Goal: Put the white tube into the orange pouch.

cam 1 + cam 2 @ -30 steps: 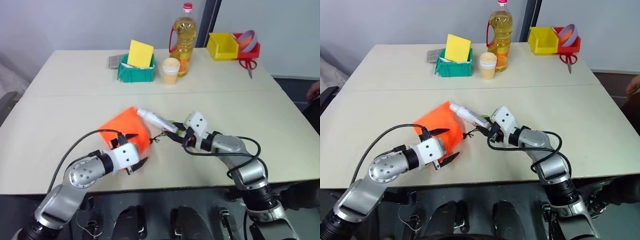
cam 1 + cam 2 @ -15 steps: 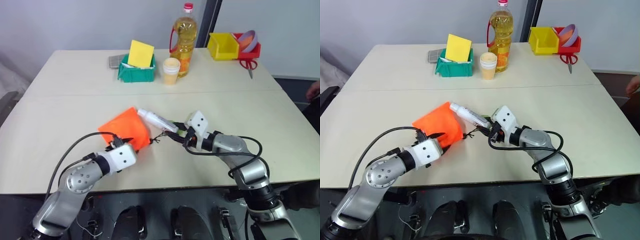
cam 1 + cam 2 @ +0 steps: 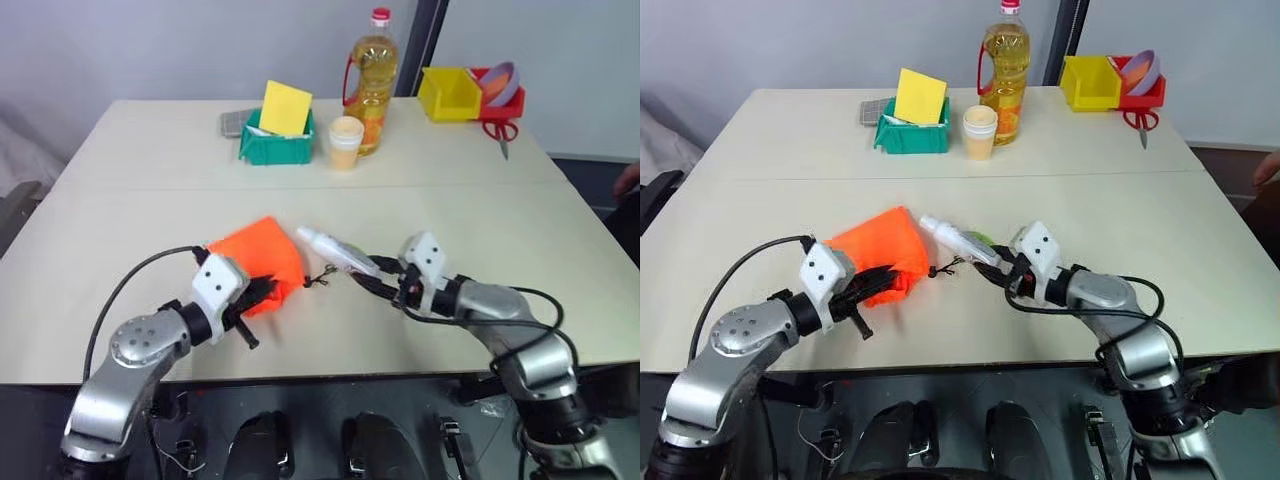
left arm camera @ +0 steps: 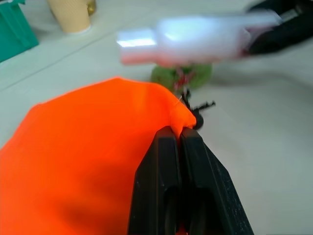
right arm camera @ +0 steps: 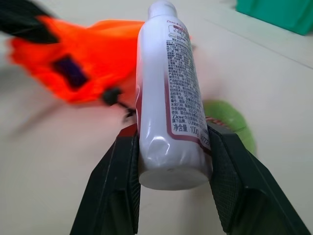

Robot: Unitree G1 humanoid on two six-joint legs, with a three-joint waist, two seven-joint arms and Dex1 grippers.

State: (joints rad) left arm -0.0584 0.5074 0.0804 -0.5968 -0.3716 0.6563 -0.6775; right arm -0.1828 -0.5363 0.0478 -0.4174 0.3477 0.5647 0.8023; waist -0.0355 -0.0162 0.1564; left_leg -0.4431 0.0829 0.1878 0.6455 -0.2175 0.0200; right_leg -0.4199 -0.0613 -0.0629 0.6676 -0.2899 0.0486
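Our left gripper [image 4: 180,139] has just closed its fingers on the orange pouch [image 3: 262,254] edge — our right gripper [image 5: 171,147] holds the white tube [image 5: 168,93] near the mouth, so insertion seems next.

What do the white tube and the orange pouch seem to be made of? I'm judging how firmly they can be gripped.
The white tube looks like smooth, slightly glossy plastic: it shows a soft sheen and printed text, and dents a little where the right pincer clamps it. The orange pouch looks like thin matte fabric: it folds and puckers where the left pincer pinches its edge.
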